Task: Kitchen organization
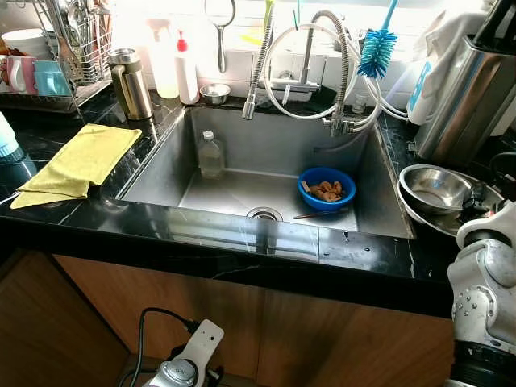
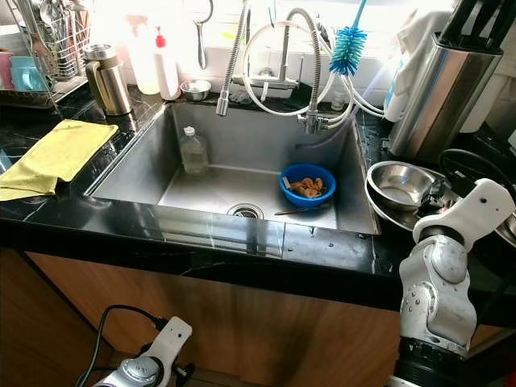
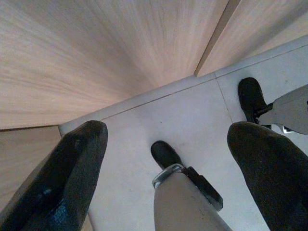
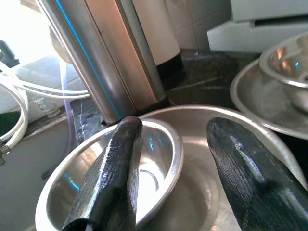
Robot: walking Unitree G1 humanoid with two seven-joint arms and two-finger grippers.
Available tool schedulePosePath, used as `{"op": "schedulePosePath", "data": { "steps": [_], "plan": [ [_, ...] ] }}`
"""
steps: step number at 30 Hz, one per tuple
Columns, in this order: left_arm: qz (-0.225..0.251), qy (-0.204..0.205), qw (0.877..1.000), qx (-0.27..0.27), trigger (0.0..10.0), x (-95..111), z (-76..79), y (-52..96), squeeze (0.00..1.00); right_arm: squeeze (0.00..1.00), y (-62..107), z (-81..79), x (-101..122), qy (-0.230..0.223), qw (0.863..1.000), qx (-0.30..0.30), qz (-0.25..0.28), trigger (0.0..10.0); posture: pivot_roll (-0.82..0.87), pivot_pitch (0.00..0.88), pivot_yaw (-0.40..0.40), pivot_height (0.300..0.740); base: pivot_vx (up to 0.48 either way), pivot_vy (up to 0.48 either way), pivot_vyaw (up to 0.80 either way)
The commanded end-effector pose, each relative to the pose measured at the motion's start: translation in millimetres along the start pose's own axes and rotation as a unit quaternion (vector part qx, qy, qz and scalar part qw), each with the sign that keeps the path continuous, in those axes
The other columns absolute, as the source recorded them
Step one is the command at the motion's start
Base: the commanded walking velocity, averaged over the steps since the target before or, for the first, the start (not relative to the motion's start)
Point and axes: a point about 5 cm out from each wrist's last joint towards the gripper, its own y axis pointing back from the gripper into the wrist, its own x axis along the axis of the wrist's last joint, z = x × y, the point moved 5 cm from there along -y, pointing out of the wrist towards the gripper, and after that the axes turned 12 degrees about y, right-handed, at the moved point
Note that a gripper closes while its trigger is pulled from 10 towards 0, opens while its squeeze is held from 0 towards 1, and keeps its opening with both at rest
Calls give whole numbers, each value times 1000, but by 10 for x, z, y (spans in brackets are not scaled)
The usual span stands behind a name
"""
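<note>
Head views: black desk [image 1: 201,242] with a steel sink [image 1: 234,173]. In the sink: a clear bottle [image 1: 210,155] upright at the back left, a blue bowl [image 1: 326,188] of brown scraps near the drain. Yellow cloth [image 1: 79,164] on the desk left of the sink. Steel bowls [image 2: 401,187] stacked right of the sink, my right arm just beside them. My left arm hangs low before the cabinet.

Left wrist view: my left end effector [image 3: 168,168] released, fingers spread wide, over pale floor [image 3: 192,120] beside wood cabinet.

Right wrist view: my right end effector [image 4: 175,163] released, fingers apart, over the small steel bowl [image 4: 72,187] nested in a larger one.
</note>
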Motion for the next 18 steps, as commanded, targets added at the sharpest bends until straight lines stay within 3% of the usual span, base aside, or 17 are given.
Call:
{"op": "schedulePosePath", "data": {
  "steps": [1, 7, 15, 18],
  "plan": [
    [-5, -8, 1000, 1, 10000, -33, -6, 3, 0, 0, -36, -2, 36, -8, 1000, -3, -4, 10000, 32, 0, -40, 736, 0, 0, 0],
    [-7, -5, 1000, 2, 10000, -39, -14, 5, 0, 0, -117, -35, 60, -6, 1000, -3, -15, 10000, 33, 0, -40, 736, 0, 0, 0],
    [-6, -4, 1000, 2, 10000, -20, -3, 0, 0, 0, -238, 5, -5, -72, 996, -26, -48, 10000, 31, 0, -39, 736, 0, 0, 0],
    [-6, -4, 1000, 2, 10000, -18, 1, -1, 0, 0, -258, 11, -36, -76, 995, -30, -55, 10000, 31, 0, -39, 736, 0, 0, 0]
  ]
}}
